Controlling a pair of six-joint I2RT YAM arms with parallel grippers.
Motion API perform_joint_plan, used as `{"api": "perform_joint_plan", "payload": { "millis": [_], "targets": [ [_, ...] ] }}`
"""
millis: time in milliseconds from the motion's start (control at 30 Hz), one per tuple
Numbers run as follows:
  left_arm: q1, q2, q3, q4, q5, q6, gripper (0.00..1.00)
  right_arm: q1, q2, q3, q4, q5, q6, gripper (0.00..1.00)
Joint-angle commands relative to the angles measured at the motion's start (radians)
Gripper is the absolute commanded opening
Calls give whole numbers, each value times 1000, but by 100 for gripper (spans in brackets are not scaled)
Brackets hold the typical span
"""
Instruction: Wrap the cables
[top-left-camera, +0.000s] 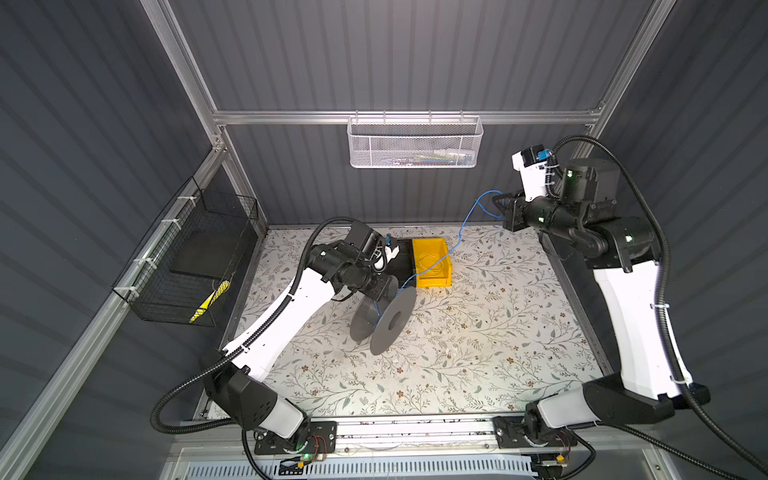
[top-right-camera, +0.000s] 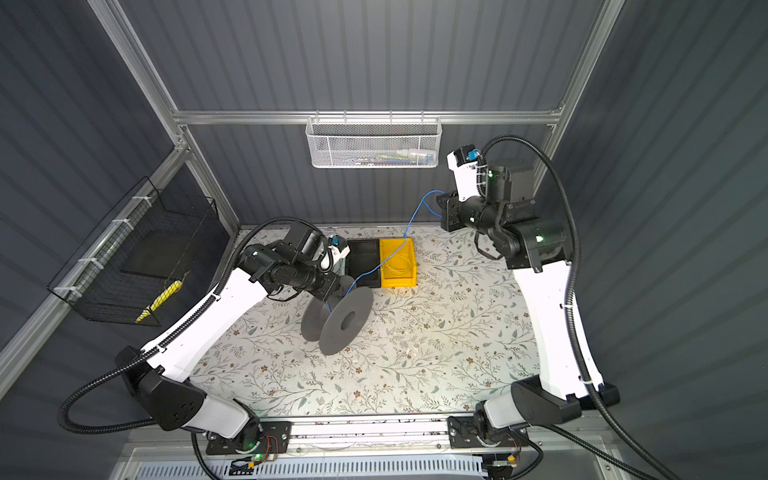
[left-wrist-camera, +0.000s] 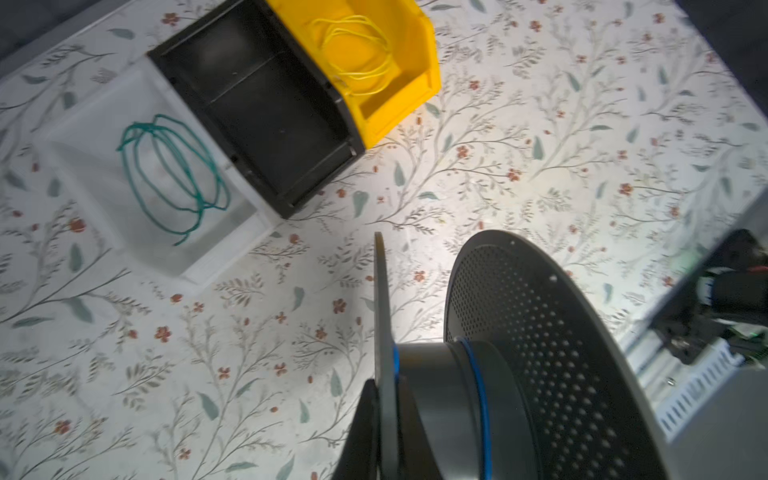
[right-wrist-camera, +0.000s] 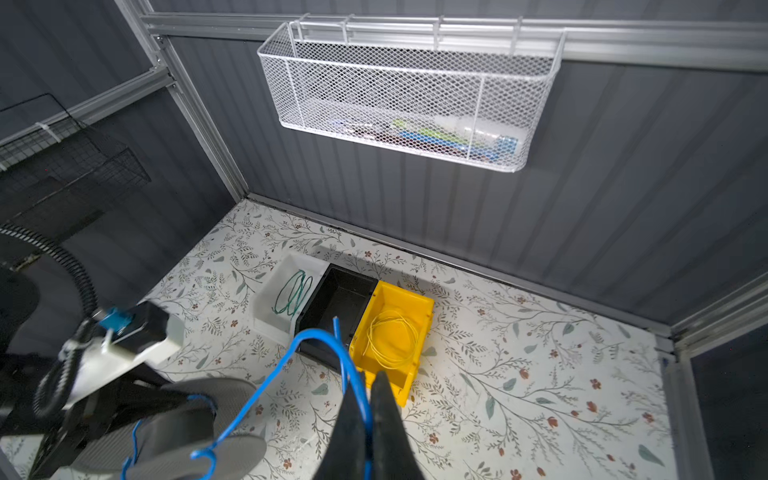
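The winding step looks to be in hand, and at an early stage. The left gripper (left-wrist-camera: 386, 399) is pressed together on one rim of a grey spool (top-left-camera: 392, 320), holding it on edge just above the worktop (top-left-camera: 478, 332). Only a couple of turns of the blue wire (top-left-camera: 461, 232) sit on the spool's hub. From there the wire climbs over the yellow bin (top-left-camera: 434, 280) to the right gripper (right-wrist-camera: 370, 399), which is raised high over the worktop and pinches it, with a loose loop beside the fingers. The next move probably calls for bringing the wire round the hub, between the two rims, taut enough that the springy turns do not slip off or catch on the bin.
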Motion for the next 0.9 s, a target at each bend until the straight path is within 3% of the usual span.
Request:
{"api": "perform_joint_plan", "payload": {
  "millis": [0, 200, 400, 533, 700, 767, 867],
  "targets": [
    [-2, -73, 38, -52, 193, 52, 0, -53, 15, -110, 122, -28, 50, 0],
    [34, -110, 120, -42, 376, 2, 0, -138, -96, -485, 273, 33, 76, 0],
    [189, -158, 136, 131, 608, -145, 0, -161, -175, -736, 343, 52, 137, 0],
    [266, -181, 90, 391, 681, -373, 0, -156, -239, -907, 403, 12, 197, 0],
    [386, -195, -27, 858, 699, -792, 0, -132, -318, -1063, 414, 6, 227, 0],
    [408, -183, -59, 981, 658, -925, 0, -112, -345, -1108, 422, -17, 248, 0],
    [413, -163, -68, 1062, 586, -1016, 0, -53, -359, -1144, 421, -11, 272, 0]
  ]
}}
